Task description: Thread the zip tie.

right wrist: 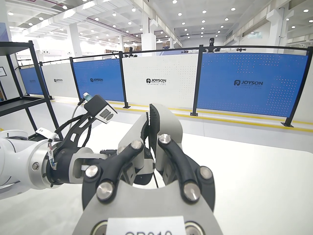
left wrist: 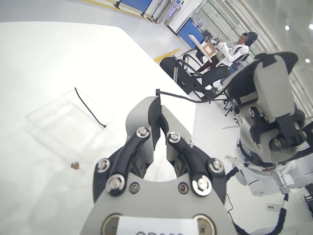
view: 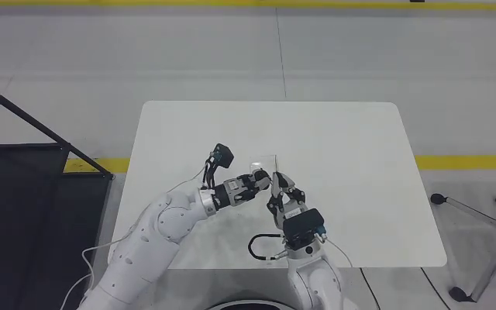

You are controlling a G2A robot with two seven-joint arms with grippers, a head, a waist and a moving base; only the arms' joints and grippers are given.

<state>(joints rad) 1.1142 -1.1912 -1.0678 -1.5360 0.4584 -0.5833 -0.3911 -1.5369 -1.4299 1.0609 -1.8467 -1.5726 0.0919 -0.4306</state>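
**White table (view: 349,155), two-gripper pinch at middle**

Top view: pale hall floor and yellow line beyond table. Tip to tip near middle of table: left gripper (view: 263,183) and right gripper (view: 279,186). Just beyond both, clear tray (view: 263,160) flat on table.

Left wrist view: blue partitions and office chairs in background. Own fingers clamped tight on black zip tie (left wrist: 176,96), tie spanning gap between the two grippers. Square head poking out just past fingertips. Strap thin, flat, black. Long axis heading sideways from head toward right gripper with slight droop, far end hidden behind that gripper's body. Across clear tray, slantwise: second black tie (left wrist: 89,108), well apart from held one. Small brown scrap (left wrist: 75,165) on table just beside tray's near corner.

Right wrist view: blue-and-white fence panels (right wrist: 251,84) and black rack (right wrist: 22,103) behind table. Own fingers pinched closed on zip tie, strap edge-on between ribbed pads (right wrist: 153,121) and lined up with finger length. Short stretch carrying on down toward palm. Left arm's wrist alongside, its fingers mostly blocked by right gripper's own.
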